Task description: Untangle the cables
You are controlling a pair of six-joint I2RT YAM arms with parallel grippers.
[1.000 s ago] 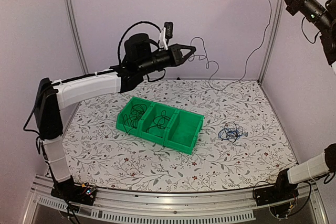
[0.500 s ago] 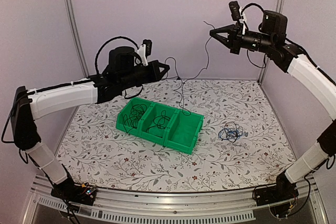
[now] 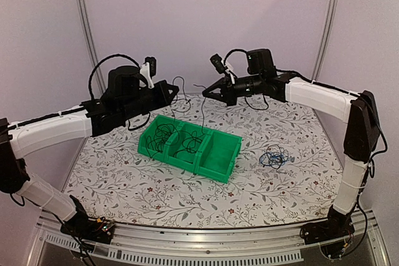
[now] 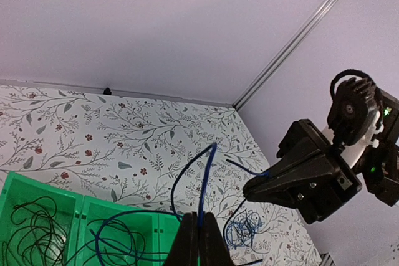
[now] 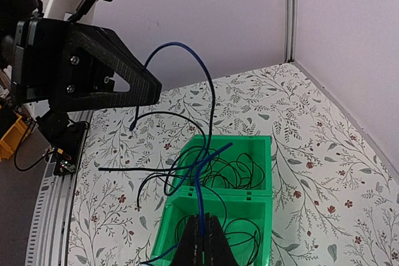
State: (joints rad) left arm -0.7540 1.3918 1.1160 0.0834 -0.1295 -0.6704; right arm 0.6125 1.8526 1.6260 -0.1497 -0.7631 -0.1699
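Observation:
My left gripper (image 3: 179,89) and right gripper (image 3: 207,95) hover close together above the far edge of a green three-compartment bin (image 3: 218,169). Each is shut on the same thin blue cable (image 3: 203,113), which loops slack between them and hangs down towards the bin. In the left wrist view the fingers (image 4: 198,215) pinch the blue cable (image 4: 205,187). In the right wrist view the fingers (image 5: 201,215) pinch it too (image 5: 197,185). Black cables (image 3: 187,144) lie coiled in the left and middle compartments. A blue tangle (image 3: 273,157) lies on the table to the right.
The bin's right compartment (image 3: 221,151) holds no cable. The floral tablecloth (image 3: 124,179) covers the table. Purple walls and metal posts (image 3: 84,29) close the back and sides. The right gripper (image 4: 299,182) shows close in the left wrist view.
Both arms came down and to the left. The right gripper swung from high at the right to the middle. The cable between them went from a long sag to slack loops.

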